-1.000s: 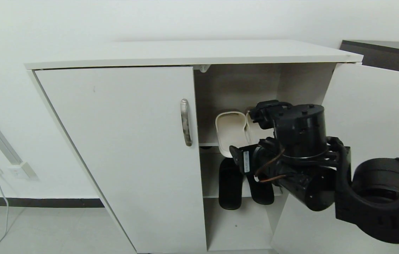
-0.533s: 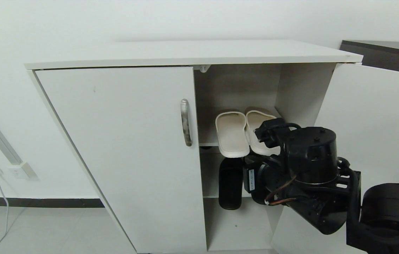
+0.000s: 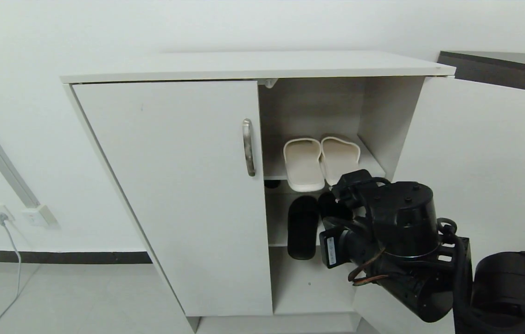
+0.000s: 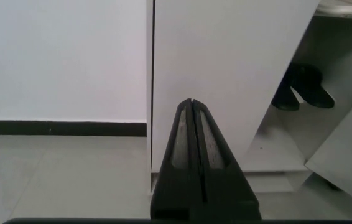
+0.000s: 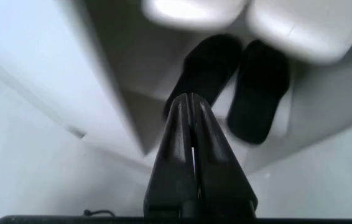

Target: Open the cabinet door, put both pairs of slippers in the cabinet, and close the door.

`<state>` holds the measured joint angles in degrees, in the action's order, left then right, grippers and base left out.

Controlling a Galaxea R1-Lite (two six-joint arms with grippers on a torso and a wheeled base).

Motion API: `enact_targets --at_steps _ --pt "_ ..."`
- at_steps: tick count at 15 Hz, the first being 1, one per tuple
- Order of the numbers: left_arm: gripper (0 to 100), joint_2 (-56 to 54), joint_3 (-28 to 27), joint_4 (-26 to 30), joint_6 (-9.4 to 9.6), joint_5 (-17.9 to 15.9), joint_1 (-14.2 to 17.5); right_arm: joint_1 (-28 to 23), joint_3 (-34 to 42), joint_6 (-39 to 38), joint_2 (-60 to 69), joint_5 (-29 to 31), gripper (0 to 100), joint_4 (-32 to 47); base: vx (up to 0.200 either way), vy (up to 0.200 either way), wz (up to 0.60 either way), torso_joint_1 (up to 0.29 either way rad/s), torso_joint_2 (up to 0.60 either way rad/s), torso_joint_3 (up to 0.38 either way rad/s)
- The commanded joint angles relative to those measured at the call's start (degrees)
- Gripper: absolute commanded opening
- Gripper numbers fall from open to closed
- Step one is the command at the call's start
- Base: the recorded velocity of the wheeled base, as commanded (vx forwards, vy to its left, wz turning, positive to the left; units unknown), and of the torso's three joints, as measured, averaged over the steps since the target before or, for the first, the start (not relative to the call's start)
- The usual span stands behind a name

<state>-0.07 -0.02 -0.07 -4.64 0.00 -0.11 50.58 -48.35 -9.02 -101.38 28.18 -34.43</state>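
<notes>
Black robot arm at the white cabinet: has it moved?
Yes: the black arm pulled back and down, uncovering the cream slippers on the upper shelf.

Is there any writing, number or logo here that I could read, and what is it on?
The white sticker on the right arm: it carries print, but too small to read.
On the cabinet, the white slippers and the black slippers: no text to be seen.

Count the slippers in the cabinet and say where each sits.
4. The left white slipper and right white slipper lie side by side on the upper shelf. The left black slipper and right black slipper, partly behind the right arm, lie on the shelf below.
</notes>
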Motion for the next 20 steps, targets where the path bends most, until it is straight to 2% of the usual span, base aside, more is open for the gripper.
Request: enact_targets --at_steps 1,4,11,20 --pt "0 0.07 0.02 -0.01 -0.01 0.0 0.02 -0.04 0.36 -0.12 -0.14 0.03 0 -0.11 -0.2 0.0 0.0 -0.002 0.0 0.002" --pt "0 0.07 0.02 -0.01 -0.01 0.0 0.02 -0.04 1.94 0.23 -0.05 0.2 0 -0.64 -0.2 0.0 0.0 -0.001 0.0 0.002" --pt "0 0.07 0.02 -0.01 -0.1 0.0 0.02 -1.62 5.72 4.8 0.3 -0.15 0 -7.32 -0.2 0.0 0.0 0.004 0.0 0.003" --pt "0 0.07 0.02 -0.01 -0.1 0.0 0.02 -1.62 5.9 4.63 -0.14 -0.32 0 -7.32 0.0 0.0 0.0 0.0 0.0 0.0"
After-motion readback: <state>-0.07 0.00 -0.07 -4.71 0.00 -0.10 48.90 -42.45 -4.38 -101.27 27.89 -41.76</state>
